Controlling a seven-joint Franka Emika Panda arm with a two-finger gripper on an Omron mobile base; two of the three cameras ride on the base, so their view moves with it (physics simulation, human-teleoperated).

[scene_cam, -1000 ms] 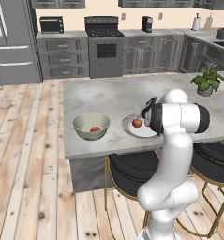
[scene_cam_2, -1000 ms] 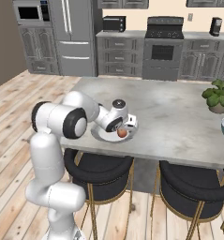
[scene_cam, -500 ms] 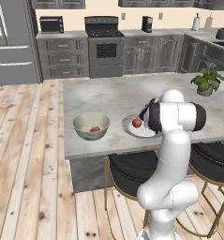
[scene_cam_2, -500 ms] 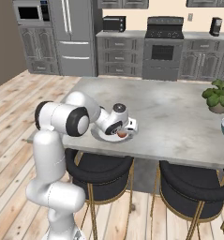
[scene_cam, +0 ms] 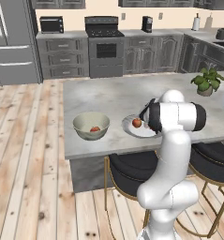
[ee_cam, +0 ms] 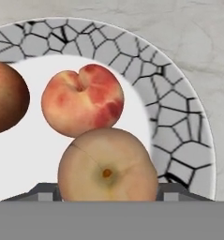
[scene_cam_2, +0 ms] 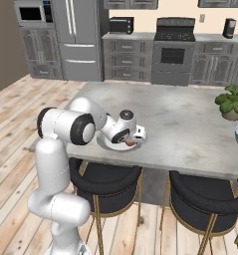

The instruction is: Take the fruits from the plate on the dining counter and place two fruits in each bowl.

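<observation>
Hovered low over the patterned plate (ee_cam: 179, 117) at the near edge of the marbled counter (scene_cam: 108, 96), the hand (scene_cam_2: 132, 141) right above a pale peach (ee_cam: 107, 166), which touched a redder peach (ee_cam: 83, 101), a darker fruit (ee_cam: 5, 96) beside them. The hand was wide open, the fingertips showing on either side of the pale peach. Could not tell whether anything was held. Best, by judgement, to centre on the pale peach and close gently without nudging its neighbour, then carry it toward the beige bowl (scene_cam: 91, 125), which already held one fruit (scene_cam: 95, 129).
</observation>
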